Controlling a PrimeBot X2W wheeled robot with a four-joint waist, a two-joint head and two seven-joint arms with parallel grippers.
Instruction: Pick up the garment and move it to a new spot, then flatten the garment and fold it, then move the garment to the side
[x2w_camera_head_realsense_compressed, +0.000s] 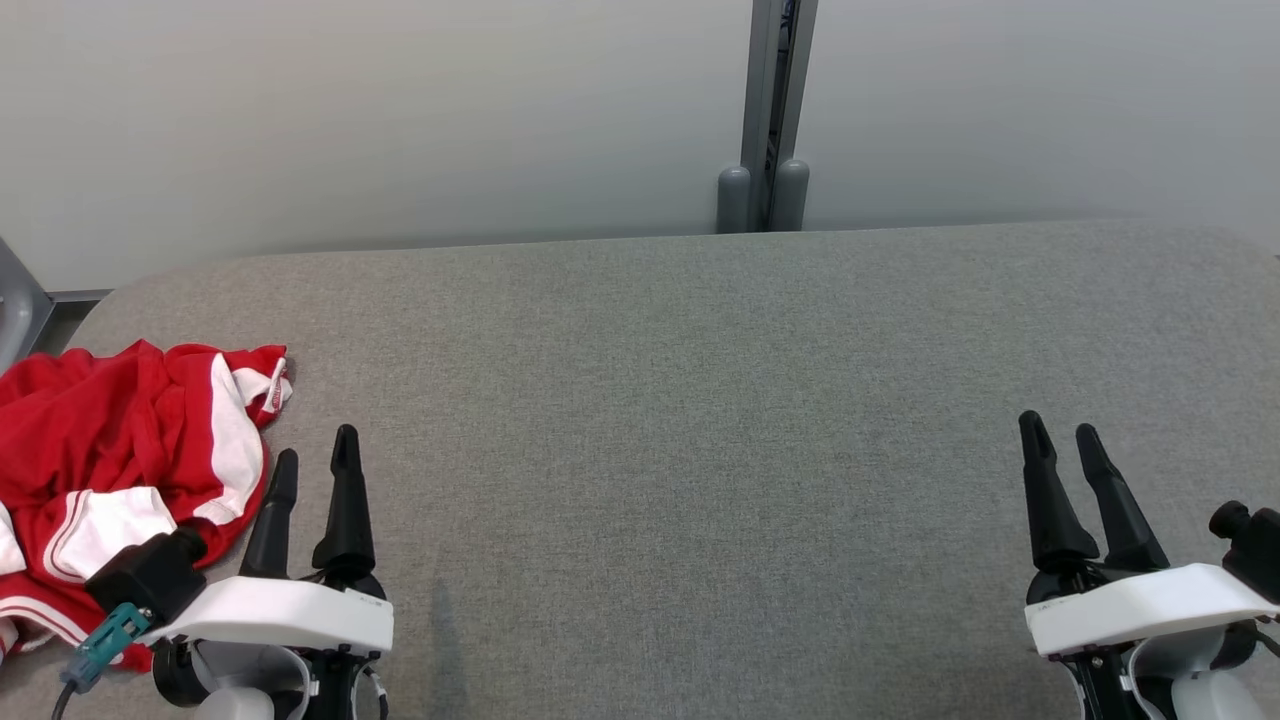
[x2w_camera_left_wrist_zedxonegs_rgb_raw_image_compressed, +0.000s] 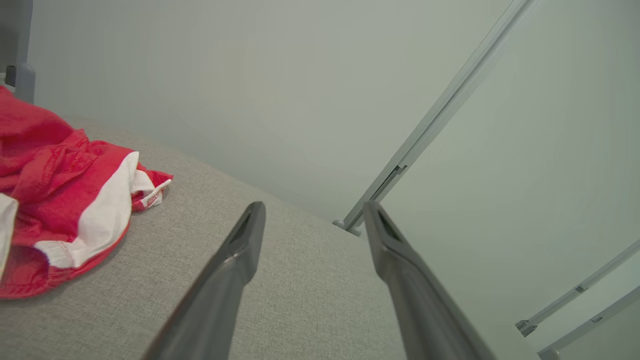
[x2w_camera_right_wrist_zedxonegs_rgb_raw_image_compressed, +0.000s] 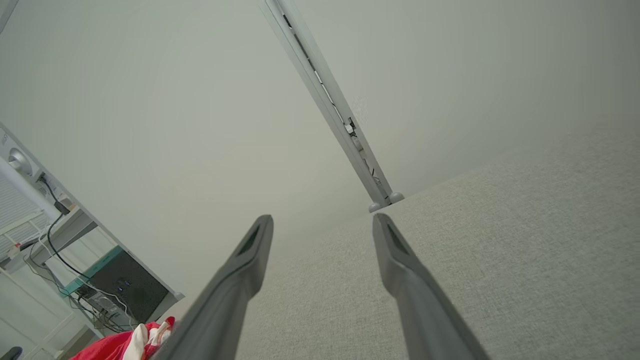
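Across the wide, grey fabric-covered tabletop (x2w_camera_head_realsense_compressed: 700, 400) we go: at its near left corner lies the red-and-white garment (x2w_camera_head_realsense_compressed: 110, 440), crumpled in a loose heap, white stripes showing. Left pincer (x2w_camera_head_realsense_compressed: 316, 445) hovers over the tabletop's near edge, toward that same left corner, jaws apart and empty. Right pincer (x2w_camera_head_realsense_compressed: 1058, 425) over the near edge at the tabletop's right end, jaws spread as well, gripping nothing
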